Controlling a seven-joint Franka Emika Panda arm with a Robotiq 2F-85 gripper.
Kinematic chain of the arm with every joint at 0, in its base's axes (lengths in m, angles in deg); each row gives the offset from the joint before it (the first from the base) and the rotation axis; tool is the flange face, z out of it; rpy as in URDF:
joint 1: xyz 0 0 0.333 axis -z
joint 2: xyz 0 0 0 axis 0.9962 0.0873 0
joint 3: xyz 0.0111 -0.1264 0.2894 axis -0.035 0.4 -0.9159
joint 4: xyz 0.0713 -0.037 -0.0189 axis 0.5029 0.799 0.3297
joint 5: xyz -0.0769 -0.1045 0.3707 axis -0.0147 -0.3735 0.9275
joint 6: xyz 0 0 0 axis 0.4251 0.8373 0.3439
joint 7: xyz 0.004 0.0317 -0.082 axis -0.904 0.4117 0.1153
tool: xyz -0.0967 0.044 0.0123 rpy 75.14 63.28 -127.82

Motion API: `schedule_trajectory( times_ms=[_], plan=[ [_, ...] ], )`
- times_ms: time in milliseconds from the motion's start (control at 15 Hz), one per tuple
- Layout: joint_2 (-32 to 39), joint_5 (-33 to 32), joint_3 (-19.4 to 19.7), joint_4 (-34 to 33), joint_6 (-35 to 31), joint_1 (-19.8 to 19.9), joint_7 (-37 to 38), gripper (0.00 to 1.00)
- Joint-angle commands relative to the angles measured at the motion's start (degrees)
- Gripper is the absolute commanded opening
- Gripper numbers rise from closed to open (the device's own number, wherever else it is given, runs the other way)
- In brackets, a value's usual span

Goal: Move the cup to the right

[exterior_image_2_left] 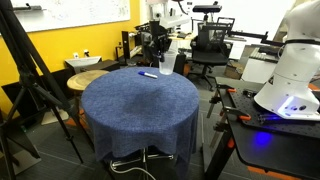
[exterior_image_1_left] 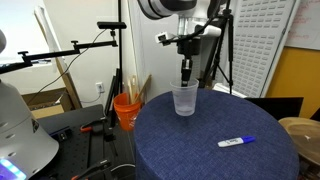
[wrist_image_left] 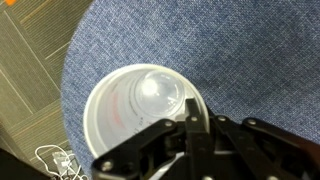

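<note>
The clear plastic cup [exterior_image_1_left: 185,101] is held upright in the air above the round blue-covered table [exterior_image_1_left: 190,150], near its far edge. It also shows in an exterior view [exterior_image_2_left: 164,67] and fills the wrist view [wrist_image_left: 135,115], seen from above. My gripper [exterior_image_1_left: 186,72] comes straight down onto the cup's rim. In the wrist view the fingers [wrist_image_left: 195,125] are closed together on the rim, one inside the cup and one outside. The cup's base is lifted clear of the table.
A blue and white marker [exterior_image_1_left: 236,142] lies on the table to the right of the cup; it also shows in an exterior view [exterior_image_2_left: 148,74]. An orange bucket [exterior_image_1_left: 127,108] stands on the floor beside the table. Tripods and chairs ring the table.
</note>
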Motion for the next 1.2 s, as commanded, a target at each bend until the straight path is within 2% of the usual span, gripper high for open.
schedule_trajectory(
  times_ms=[0, 400, 1133],
  plan=[
    [-0.4, 2.5, -0.3, 3.5, -4.9, 0.2, -0.4, 0.01],
    [2.1, 4.6, -0.3, 5.2, -8.9, 0.1, -1.0, 0.01],
    [9.6, 9.8, -0.5, 3.7, -9.9, -0.3, -1.6, 0.01]
  ],
)
